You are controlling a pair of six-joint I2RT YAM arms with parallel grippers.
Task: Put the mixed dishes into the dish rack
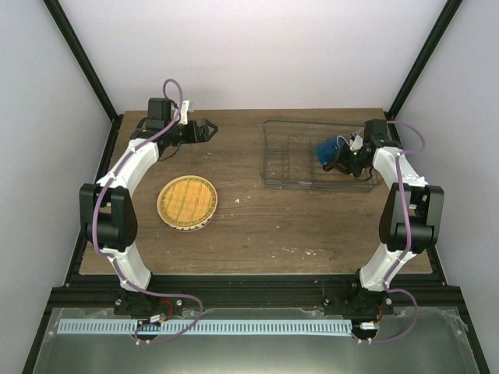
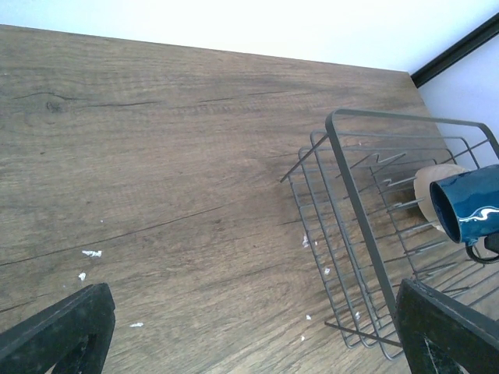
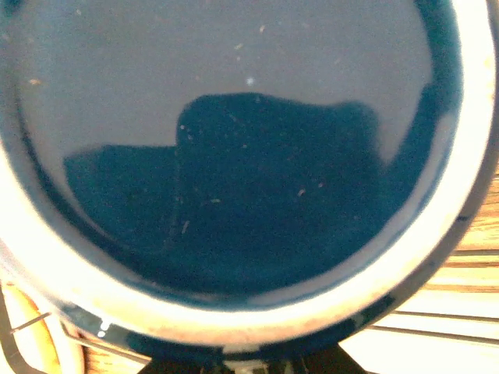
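1. The step in hand is racking the dark blue glazed mug [image 1: 323, 146]. The right gripper [image 1: 337, 153] is clenched on it, seemingly at the handle side. The mug hangs on its side over the right end of the rectangular dish rack of thin dark wire [image 1: 288, 160], its mouth turned towards the left arm.
2. The mug looks clear of the wires and is not yet set down. The next move calls for lowering it between the dividers, beside the small cream bowl [image 2: 431, 181] already in the rack, and only then letting go.
3. The left gripper [image 1: 207, 129] is released and empty, fingers spread wide. It hovers over the brown wooden table [image 1: 257, 226] to the left of the rack, not touching it.
4. The yellow-orange grid-patterned round plate [image 1: 187, 200] lies flat on the table in front of the left arm, not yet loaded.
5. The right wrist view is filled by the mug's underside, so that gripper's own fingers are hidden there. The grasp is judged from the other two views. A pale rim under the plate may be another plate, but I cannot tell.
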